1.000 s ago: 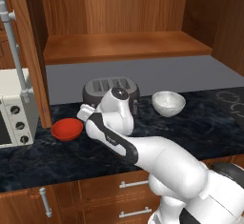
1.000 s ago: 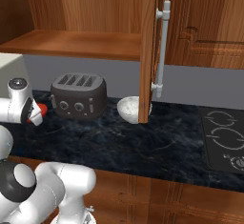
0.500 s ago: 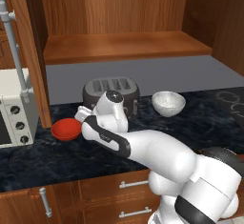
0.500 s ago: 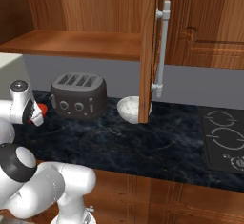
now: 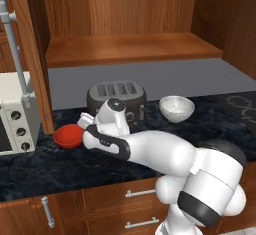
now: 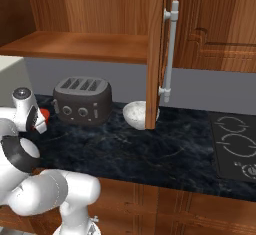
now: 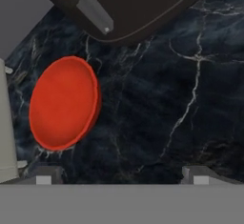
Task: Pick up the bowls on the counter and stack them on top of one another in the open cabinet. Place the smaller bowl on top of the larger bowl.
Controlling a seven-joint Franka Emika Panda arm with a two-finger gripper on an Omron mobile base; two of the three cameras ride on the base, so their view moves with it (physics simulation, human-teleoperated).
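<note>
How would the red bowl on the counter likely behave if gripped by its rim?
The red bowl looks rigid and glossy, so it may slip in a light pinch. It is shallow with a thin rim, so probably light. Sitting flat on the counter, it seems unlikely to tip.

White Franka arm of rounded, glossy segments, joined by dark grey-black bands at the joints (one wide band near the base, one at the forearm). The wrist ends in a round grey-capped flange.
</note>
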